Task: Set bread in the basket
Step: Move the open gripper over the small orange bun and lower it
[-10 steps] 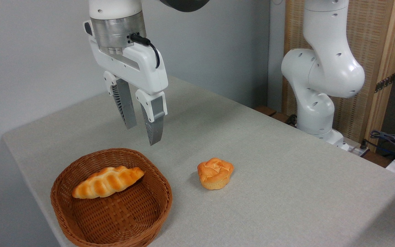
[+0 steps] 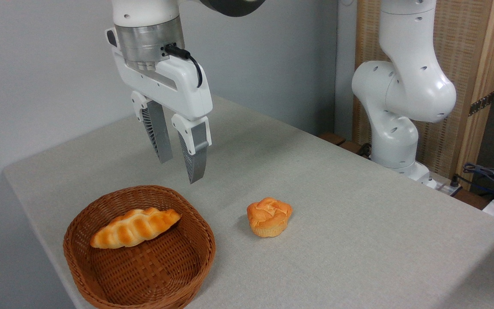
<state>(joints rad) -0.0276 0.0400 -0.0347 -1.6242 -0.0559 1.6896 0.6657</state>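
Note:
The bread (image 2: 269,216), a small orange-golden bun with a knotted top, rests on the grey table to the right of the basket. The basket (image 2: 101,274), brown woven wicker, sits at the front left. My gripper (image 2: 180,169) hangs in the air above the basket's far rim, up and to the left of the bun. Its grey fingers (image 2: 194,156) point down, a little apart, with nothing between them.
A long braided golden loaf (image 2: 134,226) lies inside the basket. The arm's white base (image 2: 397,141) stands at the table's far right edge, with cables (image 2: 487,176) beyond it. The table's left edge drops off just beside the basket.
The gripper has shifted very slightly to the right and down. The bun, the loaf and the basket have stayed in place.

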